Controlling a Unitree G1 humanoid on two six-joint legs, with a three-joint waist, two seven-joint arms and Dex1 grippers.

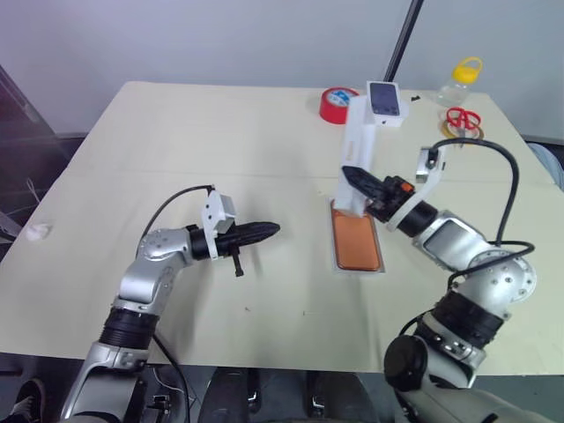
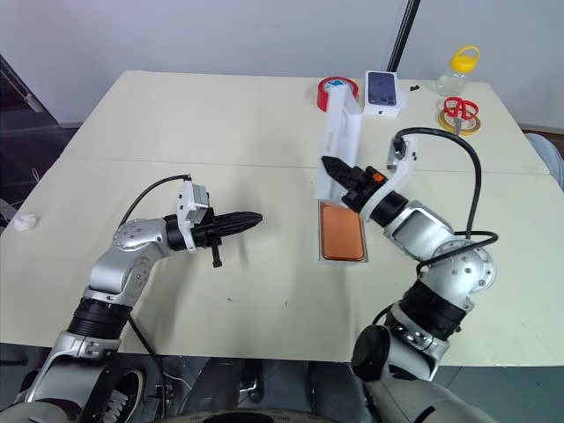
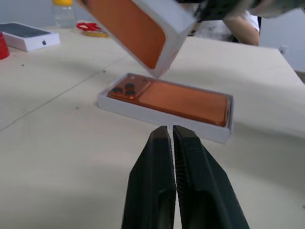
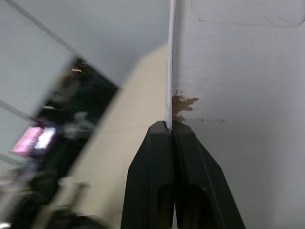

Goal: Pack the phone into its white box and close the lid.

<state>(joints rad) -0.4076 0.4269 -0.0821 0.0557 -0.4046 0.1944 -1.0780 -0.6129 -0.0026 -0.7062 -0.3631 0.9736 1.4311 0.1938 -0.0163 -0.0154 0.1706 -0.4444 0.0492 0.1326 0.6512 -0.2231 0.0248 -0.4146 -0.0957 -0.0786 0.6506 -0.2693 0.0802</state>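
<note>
Copper-orange and flat, the phone (image 1: 356,241) is seen lying back-up inside the shallow white box (image 1: 335,238) right of centre in the left eye view, on the pale beige table (image 1: 176,141). Its long axis is seen running from the near edge of the table toward the far edge, almost upright in the frame. In the left wrist view its cluster of dark camera lenses (image 3: 127,89) is shown at the box's left end.

The white lid (image 1: 356,150), a thin-rimmed rectangular tray, is held tilted above the far end of the box, its lower end low over that end and its upper end raised toward the top of the frame. One wall of it is pinched between the black fingers of the right gripper (image 1: 352,176), which are clamped on the thin rim in the right wrist view; an orange phone picture is printed on the lid's outer face in the left wrist view.

The left gripper (image 1: 271,229) is seen left of centre, pointing level toward the box and well apart from it, its two fingers pressed together on nothing.

At the upper right of the frame are found a red roll of tape (image 1: 337,104), a small white printed retail box (image 1: 386,99), red-handled scissors (image 1: 463,119) and a clear jar with a yellow lid (image 1: 462,81).
</note>
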